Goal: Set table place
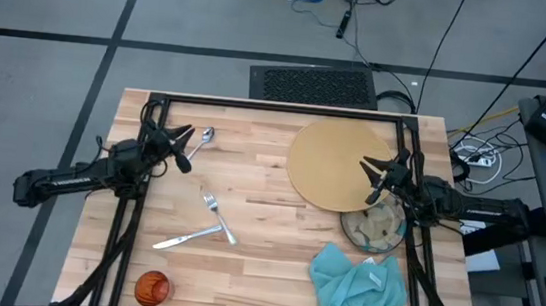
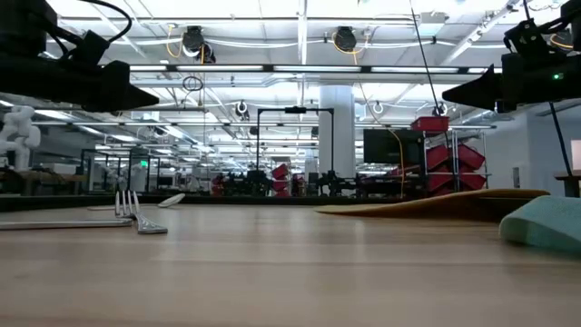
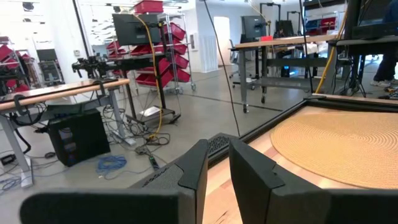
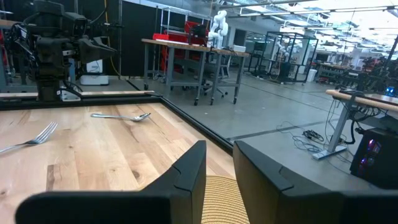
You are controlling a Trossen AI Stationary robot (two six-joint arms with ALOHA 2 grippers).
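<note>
High view: round woven mat (image 1: pixel 337 164), crumpled teal napkin (image 1: pixel 353 286) on butcher-block table (image 1: pixel 252 262); both jaws slightly apart, empty.

Lying on the table (image 1: pixel 261 272) are one round tan mat (image 1: pixel 337 164); one patterned plate (image 1: pixel 373 228); one teal napkin (image 1: pixel 356 287); one fork (image 1: pixel 217 215); one knife (image 1: pixel 185 237); one spoon (image 1: pixel 203 140); one orange cup (image 1: pixel 151 288).

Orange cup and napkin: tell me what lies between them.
Nothing: in the high view, only bare table separates the orange cup from the napkin.
</note>
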